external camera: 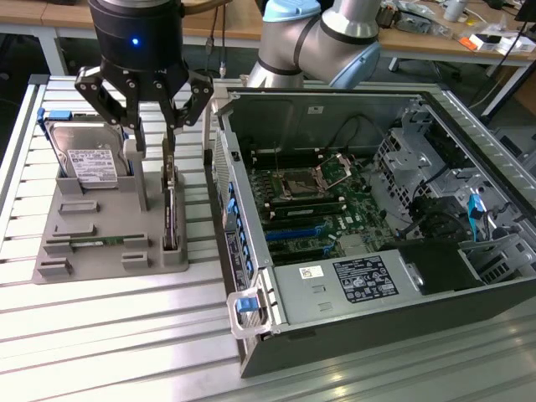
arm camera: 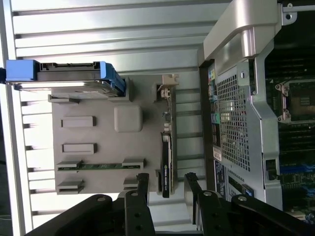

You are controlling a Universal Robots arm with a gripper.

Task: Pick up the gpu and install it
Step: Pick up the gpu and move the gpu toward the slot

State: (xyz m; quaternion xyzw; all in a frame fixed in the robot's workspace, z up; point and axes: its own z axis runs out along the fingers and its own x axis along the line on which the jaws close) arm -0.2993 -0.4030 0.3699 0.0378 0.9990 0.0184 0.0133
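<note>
At the exterior view's left, near that edge of the slatted metal surface (external camera: 126,335), lies a grey holder (external camera: 109,209). A silver hard drive (external camera: 88,159) stands in the holder's far part, and a thin memory stick (external camera: 94,243) lies in a slot on the side toward the surface's near edge.

Next comes the hand (external camera: 152,159). It hangs over the holder's side that faces the computer case. Its jaws are partly open and hold nothing. In the wrist view the hand (arm camera: 166,183) has one finger on each side of the gpu (arm camera: 166,164), with a gap on both sides.

The gpu (external camera: 171,213) stands on its long edge in a slot at that same side of the holder. It appears edge-on: a thin, mostly dark card, with a pale metal piece at one end. The green of the board is hard to make out.

At the exterior view's right the computer case (external camera: 335,285) lies open on the surface, and the motherboard (external camera: 318,209) is bare inside it.

The step in hand seems to be the pick-up, and the card is not yet gripped. A good grip would probably need the jaws centred on the thin card and closing squarely on its flat faces, so that it does not tilt in the slot.
</note>
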